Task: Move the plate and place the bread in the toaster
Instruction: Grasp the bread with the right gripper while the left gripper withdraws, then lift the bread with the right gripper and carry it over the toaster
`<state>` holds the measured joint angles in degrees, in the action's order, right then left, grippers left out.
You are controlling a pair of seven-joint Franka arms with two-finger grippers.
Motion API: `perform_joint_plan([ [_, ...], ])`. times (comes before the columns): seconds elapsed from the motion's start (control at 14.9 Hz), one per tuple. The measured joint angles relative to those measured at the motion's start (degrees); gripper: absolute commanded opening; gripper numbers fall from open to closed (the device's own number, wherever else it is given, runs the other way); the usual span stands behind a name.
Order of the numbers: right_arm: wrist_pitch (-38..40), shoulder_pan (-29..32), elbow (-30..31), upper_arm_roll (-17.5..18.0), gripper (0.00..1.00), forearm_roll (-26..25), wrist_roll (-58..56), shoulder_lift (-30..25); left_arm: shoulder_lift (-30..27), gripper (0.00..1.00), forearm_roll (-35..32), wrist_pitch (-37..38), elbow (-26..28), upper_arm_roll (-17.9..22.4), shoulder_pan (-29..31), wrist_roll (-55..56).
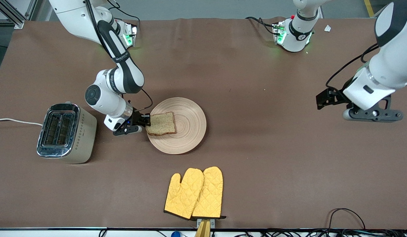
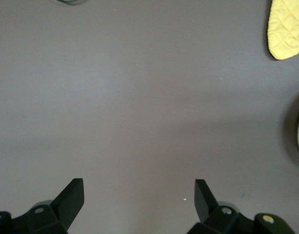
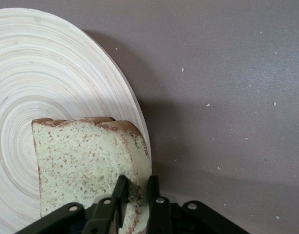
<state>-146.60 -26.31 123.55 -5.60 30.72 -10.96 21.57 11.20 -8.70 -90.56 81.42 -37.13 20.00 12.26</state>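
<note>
The pale wooden plate (image 1: 182, 131) lies near the middle of the table. The brown bread slice (image 1: 161, 123) rests on the plate's edge toward the toaster. My right gripper (image 1: 147, 120) is shut on the bread's crust edge; in the right wrist view the fingers (image 3: 121, 187) pinch the bread (image 3: 81, 161) over the plate (image 3: 52, 73). The cream toaster (image 1: 66, 132) with its chrome top stands toward the right arm's end of the table, its slots showing. My left gripper (image 1: 323, 98) is open and empty, held above bare table (image 2: 140, 190) toward the left arm's end.
Two yellow oven mitts (image 1: 195, 193) lie near the front edge, nearer the front camera than the plate; one also shows in the left wrist view (image 2: 286, 29). The toaster's white cord (image 1: 12, 121) runs off the table's end. Brown cloth covers the table.
</note>
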Motion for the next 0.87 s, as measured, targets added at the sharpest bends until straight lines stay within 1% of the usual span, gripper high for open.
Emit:
perform_joint_plan([
  [0.07,0.02,-0.05,-0.02,0.0,0.02,0.03,0.0,-0.03,-1.64,1.0,0.0,0.49,0.0,4.58,-3.62,0.0],
  [0.2,0.68,-0.22,-0.2,-0.01,0.01,0.05,0.15,-0.14,-4.66,1.0,0.65,1.28,-0.01,15.71,-12.3,-0.03],
  [0.27,2.09,-0.24,-0.67,-0.02,0.0,0.06,0.53,-0.26,-5.87,1.0,1.58,1.57,-0.01,19.29,-14.57,-0.03],
  [0.34,4.25,-0.24,-1.61,-0.08,0.0,0.06,0.94,-0.41,-6.89,1.0,2.33,1.76,0.0,21.51,-15.43,-0.06],
  [0.47,9.09,-0.17,-4.5,-0.64,0.0,0.06,1.48,-0.88,-8.4,1.0,3.91,1.88,0.06,24.29,-15.53,-0.62],
  [0.54,10.89,0.02,-6.01,-1.14,0.0,0.06,1.6,-1.48,-9.11,1.0,4.7,1.94,0.26,25.07,-15.49,-0.99],
  [0.74,15.41,1.0,-9.08,-4.1,0.0,-0.64,1.58,-4.58,-11.13,1.0,5.99,3.29,1.74,25.35,-15.7,-1.01],
  [0.81,17.8,1.27,-10.34,-5.56,0.0,-2.4,1.46,-5.53,-11.4,1.0,6.16,4.34,1.91,25.35,-15.85,-1.01],
  [0.87,21.32,1.48,-12.27,-7.26,0.0,-5.4,1.47,-6.37,-11.49,1.0,6.17,4.83,1.91,25.4,-15.87,-1.01],
])
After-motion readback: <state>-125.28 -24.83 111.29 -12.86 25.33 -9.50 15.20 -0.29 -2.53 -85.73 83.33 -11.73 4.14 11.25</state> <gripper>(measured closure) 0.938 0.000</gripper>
